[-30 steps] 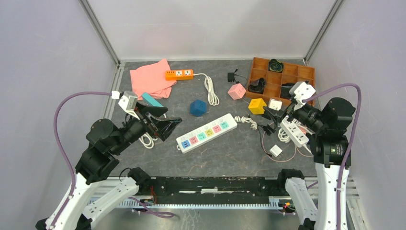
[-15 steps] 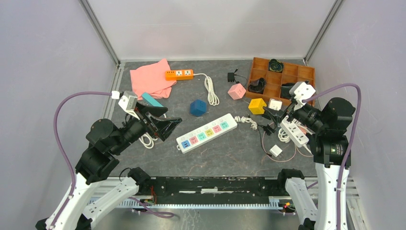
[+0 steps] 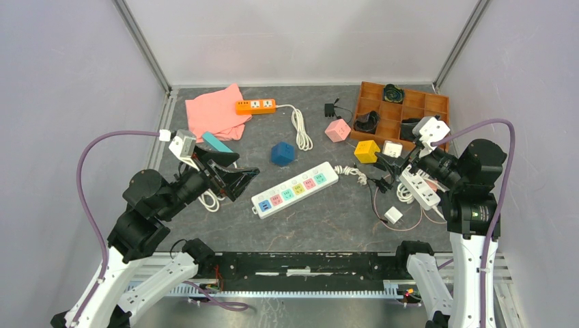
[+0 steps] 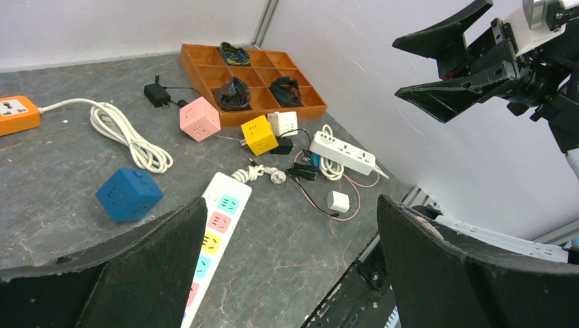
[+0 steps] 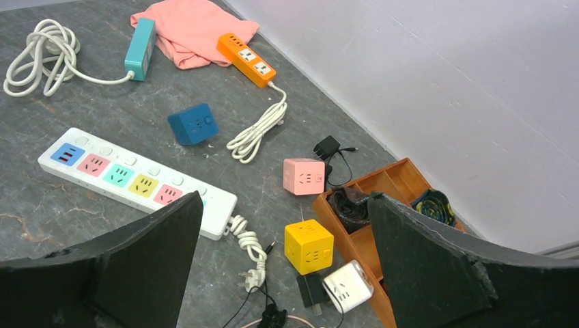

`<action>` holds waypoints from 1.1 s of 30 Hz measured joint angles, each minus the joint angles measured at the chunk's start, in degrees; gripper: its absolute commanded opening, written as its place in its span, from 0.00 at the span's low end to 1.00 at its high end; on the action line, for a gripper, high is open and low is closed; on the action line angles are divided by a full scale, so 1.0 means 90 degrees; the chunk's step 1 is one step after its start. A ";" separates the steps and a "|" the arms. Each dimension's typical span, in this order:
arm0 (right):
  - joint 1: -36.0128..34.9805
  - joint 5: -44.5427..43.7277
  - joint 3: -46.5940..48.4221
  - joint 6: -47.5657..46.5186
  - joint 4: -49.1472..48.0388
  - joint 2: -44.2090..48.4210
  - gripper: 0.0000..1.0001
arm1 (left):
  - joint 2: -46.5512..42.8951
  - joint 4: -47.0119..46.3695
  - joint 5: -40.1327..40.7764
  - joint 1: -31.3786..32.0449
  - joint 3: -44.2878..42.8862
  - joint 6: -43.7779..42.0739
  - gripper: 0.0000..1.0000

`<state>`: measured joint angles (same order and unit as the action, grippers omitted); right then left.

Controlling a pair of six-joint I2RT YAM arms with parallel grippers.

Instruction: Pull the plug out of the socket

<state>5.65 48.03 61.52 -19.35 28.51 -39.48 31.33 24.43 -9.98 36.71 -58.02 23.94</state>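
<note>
left hand (image 3: 244, 183) raised over table, fingers apart | right hand (image 3: 381, 169) raised, fingers apart | socket (image 3: 295, 189) untouched

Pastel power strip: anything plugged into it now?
Empty: every coloured outlet on the socket lies bare in the top view; no plug stands in it.

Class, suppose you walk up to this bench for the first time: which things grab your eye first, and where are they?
The long white power strip with pastel outlets lies slantwise in the middle, between the open left gripper and the open right gripper. Behind it, a pink cloth sits far left and an orange compartment tray far right.
</note>
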 measured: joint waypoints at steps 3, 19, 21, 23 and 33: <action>0.0000 0.0000 0.0000 0.0000 0.0017 0.0000 0.98 | 0.0000 0.0000 0.0002 0.0000 0.0002 0.0000 1.00; 0.0000 0.0080 0.0015 0.0005 0.0100 -0.0002 0.98 | -0.0027 0.0053 0.0044 0.0000 0.0002 0.0000 1.00; 0.0000 0.0114 0.0032 0.0007 0.0104 -0.0010 0.98 | -0.0034 0.0068 0.0044 0.0000 0.0002 0.0000 1.00; 0.0000 0.0117 0.0041 0.0015 0.0104 -0.0012 0.98 | -0.0036 0.0087 0.0044 0.0000 0.0002 0.0000 1.00; 0.0000 0.0114 0.0189 0.0289 0.0102 -0.0015 0.98 | -0.0036 0.0092 0.0046 0.0000 0.0002 0.0000 1.00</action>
<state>5.65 49.06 63.22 -16.75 29.43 -39.62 31.00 25.26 -9.56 36.71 -58.00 23.94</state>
